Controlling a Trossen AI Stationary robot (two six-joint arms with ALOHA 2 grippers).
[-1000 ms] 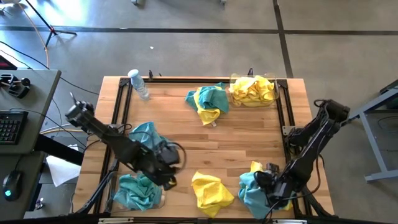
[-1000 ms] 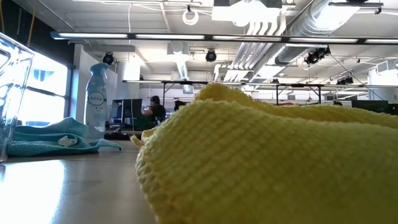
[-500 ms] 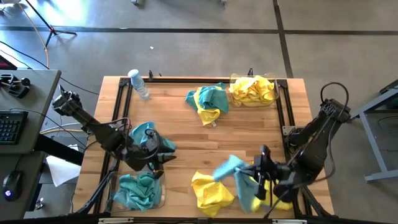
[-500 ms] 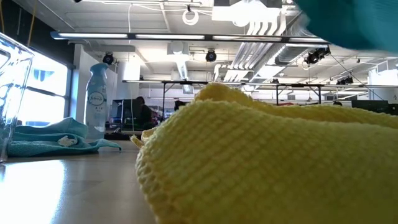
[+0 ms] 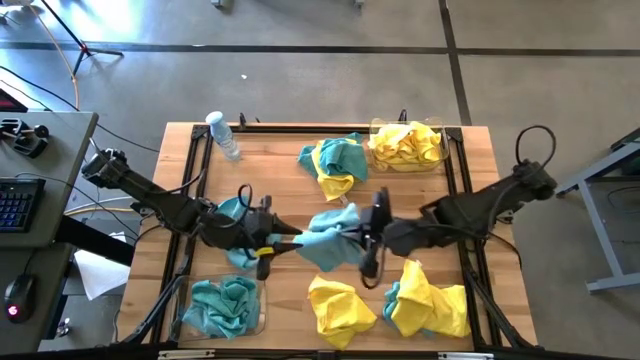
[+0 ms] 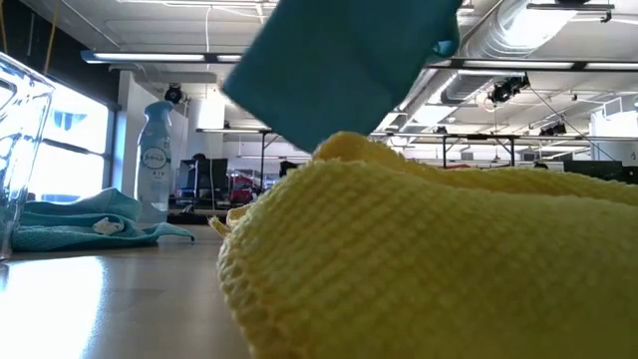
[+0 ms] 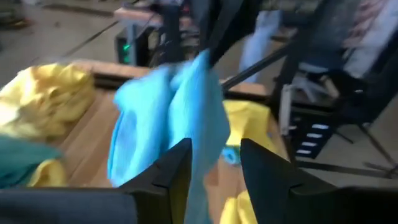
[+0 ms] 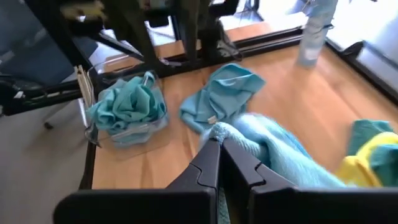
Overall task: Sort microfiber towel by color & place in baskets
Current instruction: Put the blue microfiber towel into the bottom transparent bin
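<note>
Wooden table (image 5: 300, 210) carries your work: the right gripper (image 5: 372, 238), fingers pressed together, pinches a soft teal-blue microfiber towel (image 5: 330, 236) above the table's middle. Your left gripper (image 5: 272, 246), fingers spread, is beside this towel. Near it, the clear plastic basket (image 5: 222, 307) holds teal cloths.

Two dark, jointed arms, left arm (image 5: 150, 197) and right arm (image 5: 480, 205), each trailing looped black cable, with matte black wedge-shaped fingers (image 7: 171, 171).
</note>
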